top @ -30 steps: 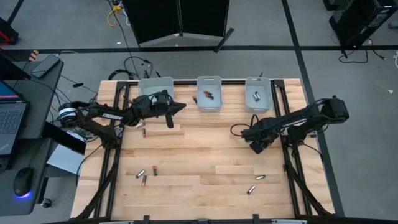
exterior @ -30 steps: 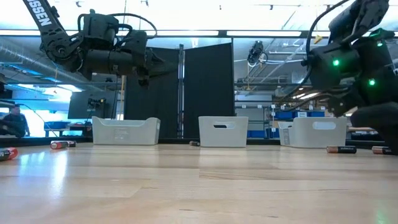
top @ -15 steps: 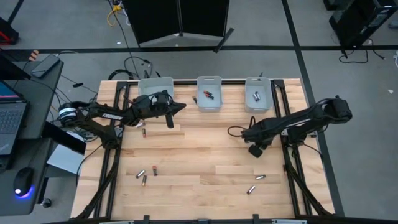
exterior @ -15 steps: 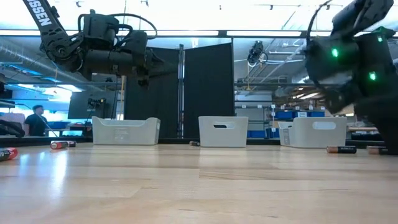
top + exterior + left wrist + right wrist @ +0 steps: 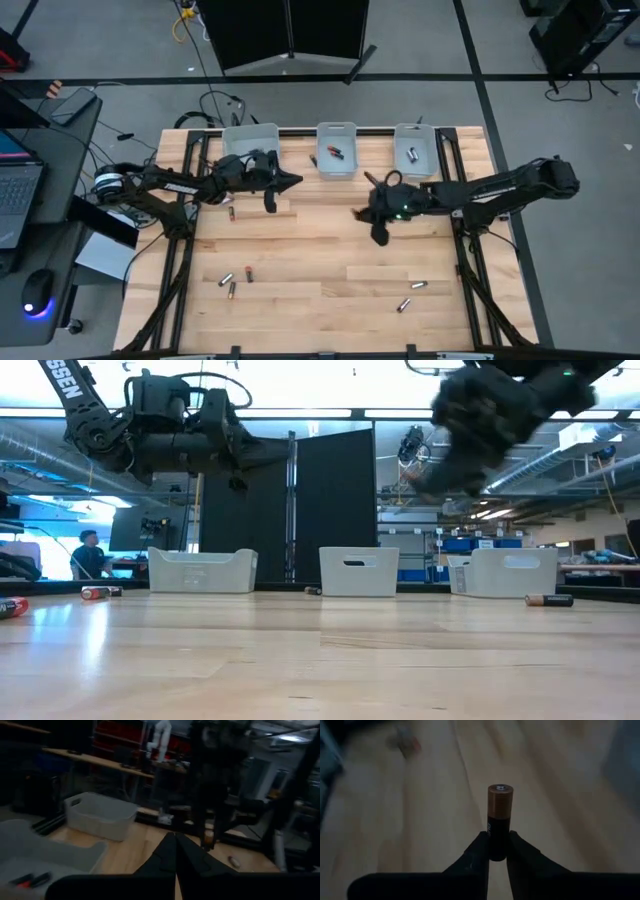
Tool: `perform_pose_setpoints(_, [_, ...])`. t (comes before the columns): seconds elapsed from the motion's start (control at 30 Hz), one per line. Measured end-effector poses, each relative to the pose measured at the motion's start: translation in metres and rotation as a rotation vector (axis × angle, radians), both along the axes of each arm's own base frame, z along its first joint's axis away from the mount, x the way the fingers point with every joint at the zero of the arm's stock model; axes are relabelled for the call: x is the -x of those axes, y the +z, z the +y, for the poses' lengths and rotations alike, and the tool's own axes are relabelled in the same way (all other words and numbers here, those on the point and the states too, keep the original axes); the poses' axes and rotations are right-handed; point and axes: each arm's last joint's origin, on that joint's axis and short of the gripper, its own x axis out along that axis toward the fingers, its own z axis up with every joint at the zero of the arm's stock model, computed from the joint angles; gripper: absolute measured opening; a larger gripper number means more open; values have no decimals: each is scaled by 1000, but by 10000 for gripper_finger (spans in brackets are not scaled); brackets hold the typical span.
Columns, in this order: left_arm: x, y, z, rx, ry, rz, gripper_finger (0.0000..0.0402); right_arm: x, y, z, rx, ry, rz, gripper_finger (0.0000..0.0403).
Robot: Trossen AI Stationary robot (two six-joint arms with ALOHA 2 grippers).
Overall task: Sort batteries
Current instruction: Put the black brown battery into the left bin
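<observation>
Overhead, the right pincer point(image 5: 378, 212) hangs above mid-counter point(image 5: 300, 320), in front of the middle bin point(image 5: 337, 152), while the left pincer point(image 5: 275, 185) waits near the left bin point(image 5: 250, 140); loose batteries point(image 5: 232, 280) lie well apart toward the counter's front. At counter level, both arms ride high above 3 bins. Through the left wrist camera, that pincer's fingers point(image 5: 172, 852) meet at the tips, empty. Through the right wrist camera, the fingers clamp a copper-topped battery point(image 5: 499, 820) upright. Carrying it well likely means a firm squeeze and release only once the left pincer has closed on the battery.
</observation>
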Motion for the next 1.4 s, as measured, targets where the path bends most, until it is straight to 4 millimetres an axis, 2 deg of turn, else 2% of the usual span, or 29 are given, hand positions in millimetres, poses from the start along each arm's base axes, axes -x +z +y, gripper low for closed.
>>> perform_pose_setpoints(0.13, [-7, 6, -8, -42, -41, -14, 7, -21, 4, -8, 120, 41, -179, 51])
perform_pose_setpoints(0.47, [-25, 24, -22, -56, -109, -25, 61, -47, -3, -21, 308, 50, -332, 51])
perform_pose_setpoints(0.6, [-34, 28, -28, -77, -137, 43, 98, -50, -3, -23, 335, 50, -361, 51])
perform_pose_setpoints(0.8, [-41, 38, -36, -116, -147, 16, 134, -50, 1, -23, 364, 52, -400, 51])
perform_pose_setpoints(0.97, [-47, 36, -35, -103, -112, 58, 138, -51, 2, -23, 379, 55, -413, 51])
perform_pose_setpoints(1.4, [-85, 31, -30, -108, -197, 74, 138, -51, 2, -22, 398, 66, -413, 51])
